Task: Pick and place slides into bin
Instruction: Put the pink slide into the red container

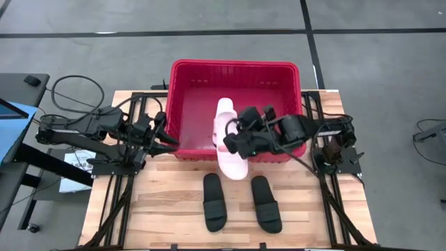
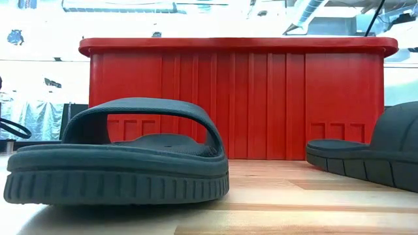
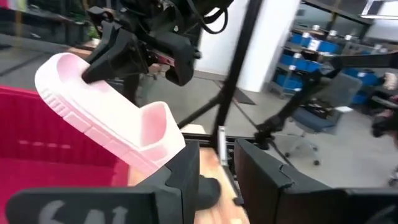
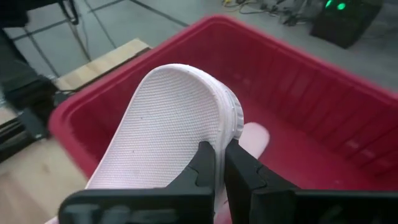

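The red bin stands at the table's far middle and fills the low view. My right gripper is shut on a pale pink slide that is lifted and lies across the bin's near rim, partly over the bin. Two black slides lie sole-down on the table in front of the bin, and show in the low view. My left gripper is open and empty at the bin's near left corner. A pale shape shows low in the bin; I cannot tell what it is. My right gripper pinches the pink slide's sole by its side edge, one finger on the textured underside and the other on the footbed side. The fingers come from the table's right. The slide is lifted clear and tilted, one end raised and the strap lower.
The table's wooden top is bare to the left and right of the black slides. Dark frame rails run along both table sides. Cables lie beyond the table's far left corner.
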Controlling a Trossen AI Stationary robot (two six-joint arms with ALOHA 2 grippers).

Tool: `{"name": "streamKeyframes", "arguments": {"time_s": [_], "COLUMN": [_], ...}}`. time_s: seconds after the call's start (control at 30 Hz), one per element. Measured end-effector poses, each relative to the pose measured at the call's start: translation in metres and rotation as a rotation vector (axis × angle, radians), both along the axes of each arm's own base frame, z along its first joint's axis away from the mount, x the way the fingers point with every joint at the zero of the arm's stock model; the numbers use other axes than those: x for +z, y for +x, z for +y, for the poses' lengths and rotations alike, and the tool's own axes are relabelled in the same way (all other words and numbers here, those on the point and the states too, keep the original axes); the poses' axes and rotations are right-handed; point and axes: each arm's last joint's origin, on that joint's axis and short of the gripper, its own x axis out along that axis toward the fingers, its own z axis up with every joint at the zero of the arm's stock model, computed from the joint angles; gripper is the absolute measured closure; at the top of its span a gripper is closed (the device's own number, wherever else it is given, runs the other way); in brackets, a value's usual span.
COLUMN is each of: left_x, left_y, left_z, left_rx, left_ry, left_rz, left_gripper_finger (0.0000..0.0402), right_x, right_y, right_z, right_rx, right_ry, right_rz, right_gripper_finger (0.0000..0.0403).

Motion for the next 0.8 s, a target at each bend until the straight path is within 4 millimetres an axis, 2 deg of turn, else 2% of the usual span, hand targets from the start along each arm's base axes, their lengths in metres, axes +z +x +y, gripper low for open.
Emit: {"name": "streamKeyframes", "arguments": {"time_s": [0.17,0.3,0.4,0.53,0.8], "left_x": [0.001,0.004,0.006,0.011,0.027], "left_y": [0.001,0.006,0.012,0.027,0.058], "left_z": [0.004,0.010,0.015,0.020,0.021], "left_rx": [0.153,0.276,0.303,0.316,0.377], "left_ry": [0.094,0.096,0.094,0.130,0.368], "left_rz": [-0.030,-0.058,-0.066,-0.017,0.103], "left_gripper_finger": [0.0310,0.0310,0.0310,0.0310,0.0310], "right_x": [0.006,0.009,0.010,0.014,0.018], "right_y": [0.002,0.004,0.005,0.011,0.018], "right_z": [-0.019,-0.032,-0.041,-0.054,-0.090], "right_rx": [0.004,0.025,0.032,0.049,0.045], "right_ry": [-0.026,-0.057,-0.077,-0.099,-0.073], "right_rz": [0.032,0.076,0.094,0.084,0.056], "right_gripper_finger": [0.0403,0.0402,0.0402,0.0402,0.0402]}}
